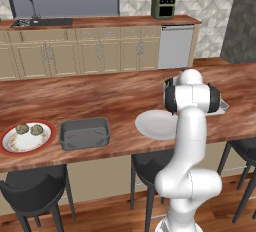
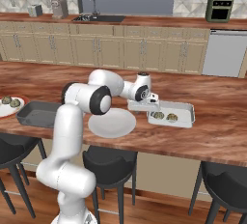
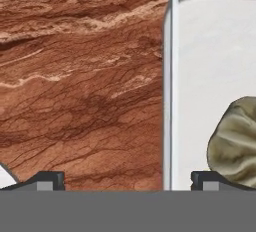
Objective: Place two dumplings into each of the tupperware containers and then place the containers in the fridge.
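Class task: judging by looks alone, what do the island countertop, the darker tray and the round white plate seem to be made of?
Countertop: polished reddish wood, or stone, with flowing veins.
Dark tray: probably matte grey plastic, with rounded corners and flared rim.
White plate: likely glazed ceramic, smooth and plain.

Four dumplings are sitting on the wooden counter: two (image 1: 21, 128) (image 1: 36, 129) on a red-rimmed plate (image 1: 10, 148) and two (image 2: 157, 116) (image 2: 171, 118) in a pale tray (image 2: 185, 108). Two trays are showing, the pale one and a dark grey one (image 1: 84, 134). Two plates are showing, the red-rimmed one and a plain white one (image 1: 152, 125). Three dark stools (image 1: 30, 188) are standing below, and one green oven (image 1: 163, 5) is sitting on the far counter.
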